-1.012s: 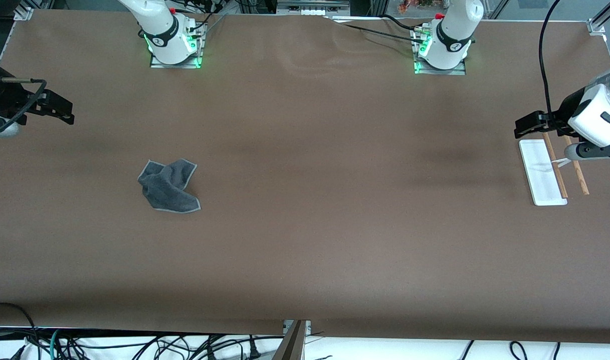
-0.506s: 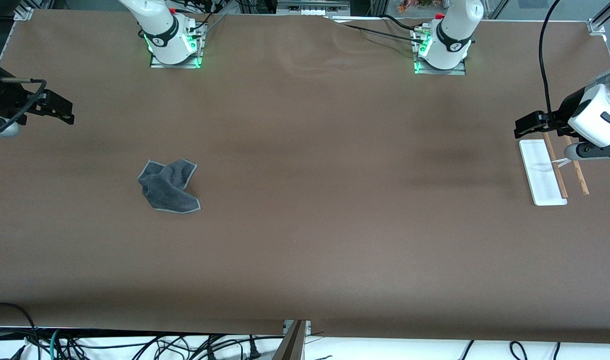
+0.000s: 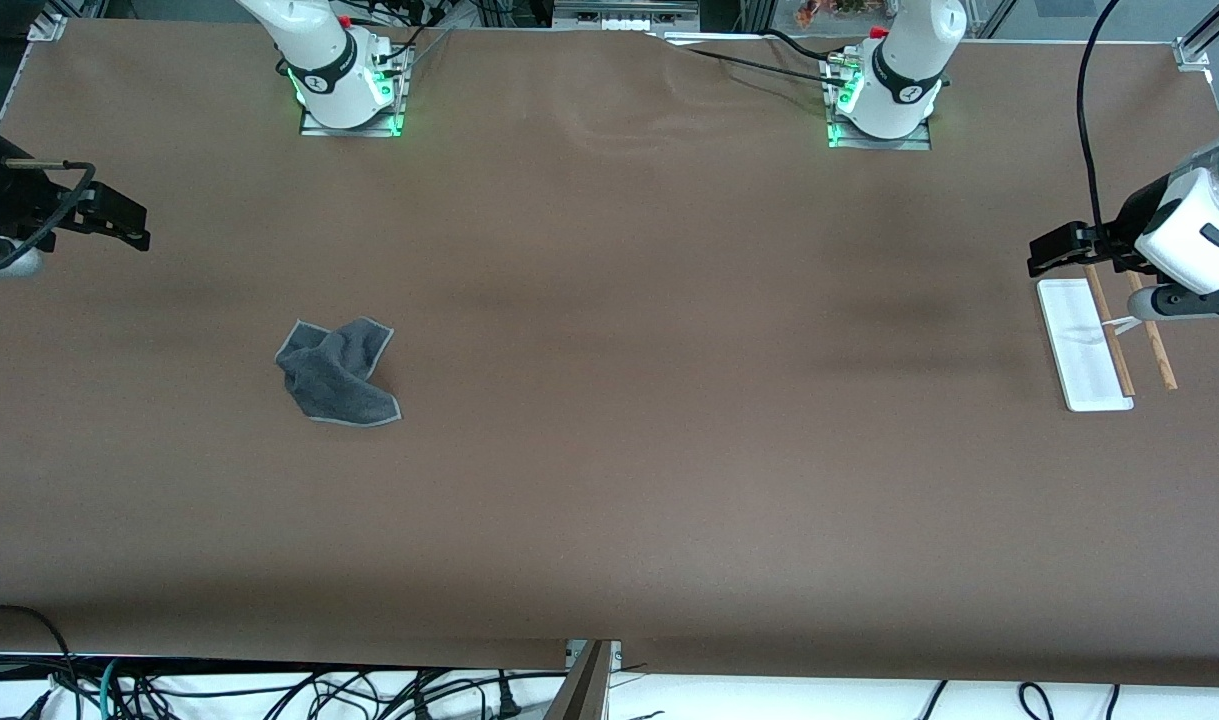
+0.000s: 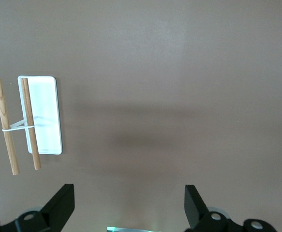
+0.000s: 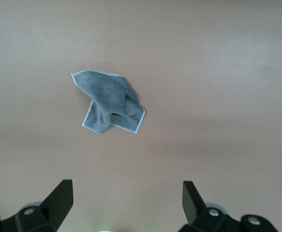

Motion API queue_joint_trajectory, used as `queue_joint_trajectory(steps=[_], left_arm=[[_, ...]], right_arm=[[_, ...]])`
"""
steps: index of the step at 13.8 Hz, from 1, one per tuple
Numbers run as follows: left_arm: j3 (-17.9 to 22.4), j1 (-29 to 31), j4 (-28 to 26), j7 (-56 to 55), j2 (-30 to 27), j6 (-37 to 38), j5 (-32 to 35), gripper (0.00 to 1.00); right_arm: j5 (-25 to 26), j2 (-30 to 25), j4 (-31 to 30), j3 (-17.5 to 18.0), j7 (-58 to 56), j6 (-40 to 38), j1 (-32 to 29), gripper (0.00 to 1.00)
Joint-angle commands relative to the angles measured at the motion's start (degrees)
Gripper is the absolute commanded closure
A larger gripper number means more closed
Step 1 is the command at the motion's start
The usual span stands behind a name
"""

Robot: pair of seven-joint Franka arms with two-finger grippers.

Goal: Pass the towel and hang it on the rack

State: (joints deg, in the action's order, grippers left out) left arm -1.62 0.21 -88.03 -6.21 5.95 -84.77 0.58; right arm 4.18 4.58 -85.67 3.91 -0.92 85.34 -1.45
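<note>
Towel (image 3: 337, 372) lies crumpled on the bench (image 3: 609, 480) toward the right arm's end, well apart from both grippers. Right gripper (image 5: 126, 205) hovers, fingers (image 5: 58, 200) apart. Left gripper (image 4: 128, 208) hovers near the rack (image 3: 1104, 345), fingers (image 4: 196, 203) apart.

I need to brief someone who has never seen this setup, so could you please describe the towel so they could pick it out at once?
Start at the brown table and go toward the right arm's end. There the towel lies alone on the bare surface, nearer the front camera than the right arm's base. It is a small crumpled dark grey cloth with a thin light border, unlike the white-and-wood rack at the left arm's end.
</note>
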Motion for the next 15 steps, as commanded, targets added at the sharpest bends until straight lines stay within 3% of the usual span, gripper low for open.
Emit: queue_joint_trajectory(steps=[1,3,10,15], left_arm=[[0.13,-0.12,1.81,0.41,0.73,1.10,-1.37,0.00],[0.13,-0.12,1.81,0.41,0.81,1.10,-1.37,0.00],[0.13,-0.12,1.72,0.41,0.81,1.10,-1.37,0.00],[0.13,-0.03,1.72,0.41,0.81,1.10,-1.37,0.00]], right_arm=[[-1.02,1.04,0.24,0.22,-0.66,0.53,-0.40,0.00],[-0.93,4.90,0.24,0.31,-0.83,0.88,-0.31,0.00],[-1.02,10.61,-1.07,0.66,-0.57,3.95,-0.04,0.00],[-1.10,12.12,-9.14,0.75,-0.57,15.00,0.31,0.01]])
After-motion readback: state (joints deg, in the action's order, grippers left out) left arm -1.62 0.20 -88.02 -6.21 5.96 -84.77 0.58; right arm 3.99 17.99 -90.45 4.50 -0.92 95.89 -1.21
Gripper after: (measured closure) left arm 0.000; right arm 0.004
